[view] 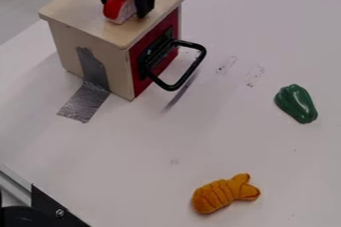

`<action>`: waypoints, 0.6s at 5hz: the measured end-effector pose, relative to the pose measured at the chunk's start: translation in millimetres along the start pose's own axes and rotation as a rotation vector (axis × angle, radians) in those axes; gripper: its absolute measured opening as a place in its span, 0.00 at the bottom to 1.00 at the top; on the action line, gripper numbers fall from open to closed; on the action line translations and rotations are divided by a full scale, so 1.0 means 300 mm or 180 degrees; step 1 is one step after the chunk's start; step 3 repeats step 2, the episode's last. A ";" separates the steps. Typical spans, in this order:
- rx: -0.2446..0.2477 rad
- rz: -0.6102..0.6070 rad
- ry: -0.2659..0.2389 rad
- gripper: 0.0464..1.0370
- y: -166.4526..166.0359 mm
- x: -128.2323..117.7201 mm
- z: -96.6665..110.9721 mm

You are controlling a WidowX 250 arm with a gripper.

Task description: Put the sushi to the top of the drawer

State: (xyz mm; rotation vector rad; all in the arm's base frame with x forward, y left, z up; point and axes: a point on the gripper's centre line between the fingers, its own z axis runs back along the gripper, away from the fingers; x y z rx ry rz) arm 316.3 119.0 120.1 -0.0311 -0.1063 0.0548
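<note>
We list one black gripper (125,9), over the top of the drawer, its two fingers clamped on the sushi (118,7), red over white; whether the piece touches the wood, we cannot tell. Item: one drawer box (70,39), pale wood, red front, black loop handle (198,61). Item: grey tape (85,101), running down the box's side onto the white table (133,156). Item: one green pepper (296,103), well apart from the box. Item: one orange toy (223,194), ridged, fork-tailed, near the table's lower edge in our view.
</note>
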 end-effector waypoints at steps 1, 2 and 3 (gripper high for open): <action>-0.0109 -0.0031 -0.0028 0.96 -0.014 0.002 0.083; -0.0072 -0.0117 -0.0212 0.96 -0.032 -0.002 0.207; -0.0072 -0.0117 -0.0212 0.96 -0.032 -0.002 0.207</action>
